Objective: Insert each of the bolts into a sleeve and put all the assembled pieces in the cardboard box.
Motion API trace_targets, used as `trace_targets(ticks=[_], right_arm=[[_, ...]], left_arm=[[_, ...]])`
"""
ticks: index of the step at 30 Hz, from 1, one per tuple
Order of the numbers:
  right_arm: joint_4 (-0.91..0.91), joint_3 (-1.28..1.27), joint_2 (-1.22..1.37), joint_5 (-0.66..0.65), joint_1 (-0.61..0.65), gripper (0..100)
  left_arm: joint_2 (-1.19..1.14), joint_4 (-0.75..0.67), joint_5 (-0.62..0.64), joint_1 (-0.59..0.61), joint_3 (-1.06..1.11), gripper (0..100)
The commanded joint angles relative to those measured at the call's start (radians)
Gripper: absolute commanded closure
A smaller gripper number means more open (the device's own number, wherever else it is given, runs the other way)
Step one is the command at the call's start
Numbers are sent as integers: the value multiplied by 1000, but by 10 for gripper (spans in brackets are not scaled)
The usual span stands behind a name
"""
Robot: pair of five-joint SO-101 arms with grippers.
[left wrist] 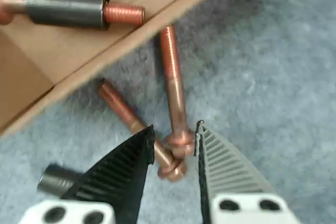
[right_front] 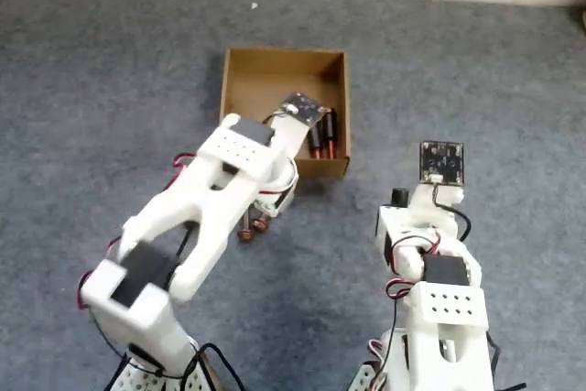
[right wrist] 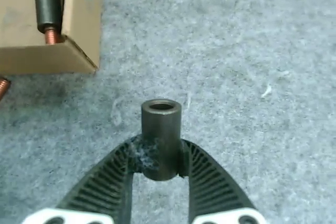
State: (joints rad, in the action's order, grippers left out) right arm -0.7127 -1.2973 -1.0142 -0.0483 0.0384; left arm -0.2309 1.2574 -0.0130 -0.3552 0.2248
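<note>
Two copper bolts lie on the grey carpet just outside the cardboard box, their heads touching. My left gripper is open, with its fingertips either side of those heads. A loose dark sleeve lies beside the black finger. In the high view the bolts peek out under the left arm. My right gripper is shut on an upright dark sleeve, held to the right of the box above the carpet. Assembled pieces lie inside the box.
The box wall runs close behind the bolts; an assembled bolt and sleeve lies just inside it. The box corner lies well ahead of the right gripper. Open carpet spreads around both arms.
</note>
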Motion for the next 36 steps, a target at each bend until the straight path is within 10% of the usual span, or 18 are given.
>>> trace_targets(ticks=[1,13,25,36], right_arm=[[28,12,-22,6,-10,993],[28,10,-22,6,-10,993],[28,10,-22,6,-10,993],[27,10,-22,6,-10,993]], left_arm=[[-87,5,11,-12,-93,847],[-202,17,17,-18,-162,996],[110,224,391,22,-163,995],[344,295,671,297,-142,995]])
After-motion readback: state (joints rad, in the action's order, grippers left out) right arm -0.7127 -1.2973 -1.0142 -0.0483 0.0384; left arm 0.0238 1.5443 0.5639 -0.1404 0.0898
